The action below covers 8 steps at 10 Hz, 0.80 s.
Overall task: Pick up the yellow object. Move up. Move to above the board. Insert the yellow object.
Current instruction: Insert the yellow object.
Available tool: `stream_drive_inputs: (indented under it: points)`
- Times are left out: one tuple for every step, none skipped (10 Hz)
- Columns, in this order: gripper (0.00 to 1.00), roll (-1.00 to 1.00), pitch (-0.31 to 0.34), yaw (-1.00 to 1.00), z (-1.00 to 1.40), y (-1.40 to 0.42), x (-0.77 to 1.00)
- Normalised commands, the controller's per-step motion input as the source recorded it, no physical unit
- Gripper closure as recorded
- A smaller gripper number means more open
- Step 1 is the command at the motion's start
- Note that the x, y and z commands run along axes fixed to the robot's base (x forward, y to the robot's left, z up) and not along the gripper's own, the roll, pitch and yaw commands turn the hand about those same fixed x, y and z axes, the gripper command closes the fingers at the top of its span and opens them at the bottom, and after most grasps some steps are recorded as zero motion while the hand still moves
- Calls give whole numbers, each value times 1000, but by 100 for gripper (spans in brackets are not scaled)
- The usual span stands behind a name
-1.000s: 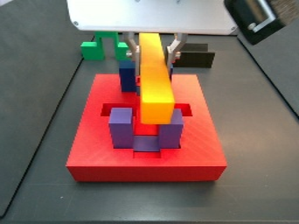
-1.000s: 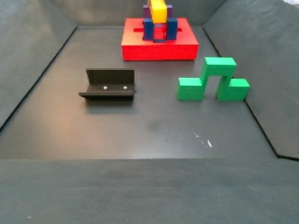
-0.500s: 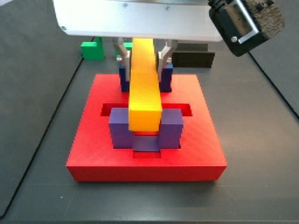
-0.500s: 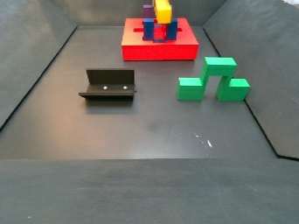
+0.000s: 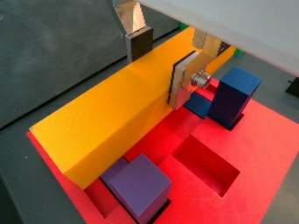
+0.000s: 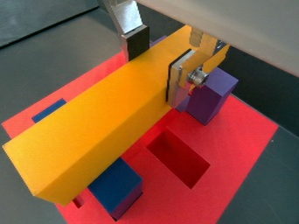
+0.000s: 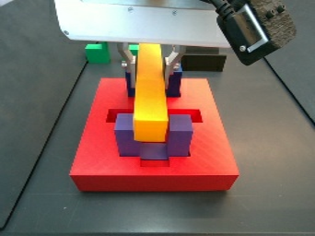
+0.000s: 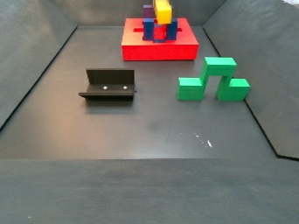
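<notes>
In a wrist view, claw [image 5: 163, 61] clamped on the yellow bar [image 5: 111, 118] — a silver finger [image 5: 184, 80] with its dark pad pressed flat against one long face, the second finger [image 5: 138, 39] against the opposite face. Bar stretched lengthwise over the red board [image 5: 263, 166], tilted, its near end just above a purple post [image 5: 138, 185]. Blue post [image 5: 237, 96] upright beside the clamped finger, open recessed slot [image 5: 211, 164] in the board between the posts.

In a wrist view from the opposite side, same grip: claw [image 6: 162, 57] closed around the bar [image 6: 100, 131], plates on both long faces. Purple post [image 6: 209, 94] just beside the finger [image 6: 184, 77], blue post [image 6: 114, 190] under the bar's near end, dark-red slot [image 6: 177, 157] between them.

In a side view, claw [image 7: 150, 57] up over the board [image 7: 154, 161] under the pale wrist housing [image 7: 135, 20], bar [image 7: 150, 88] running front to back along the board's middle. Front end held above the two purple posts [image 7: 128, 138], not yet down between them. Green block [image 7: 95, 51] and black block [image 7: 204, 62] on the bench behind the board.

In a side view from farther off, board [image 8: 160, 45] at the far end of the bench [image 8: 152, 131], bar [image 8: 163, 12] held above the posts — claw itself too small to make out. Dark fixture [image 8: 108, 86] near mid-bench, green stepped block [image 8: 212, 79] well apart from it.
</notes>
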Motion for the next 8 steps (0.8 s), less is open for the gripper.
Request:
stream_drive_inputs:
  points:
    - [100, 109, 0, 0, -37, 0, 194]
    - [100, 103, 0, 0, -57, 0, 166]
    - [100, 90, 0, 0, -63, 0, 103]
    - [100, 64, 0, 0, -131, 0, 0]
    - [100, 1, 0, 0, -151, 0, -14]
    - [100, 3, 0, 0, -174, -37, -6]
    - [100, 0, -16, 0, -249, -83, 0]
    - [100, 0, -34, 0, -323, -106, 0]
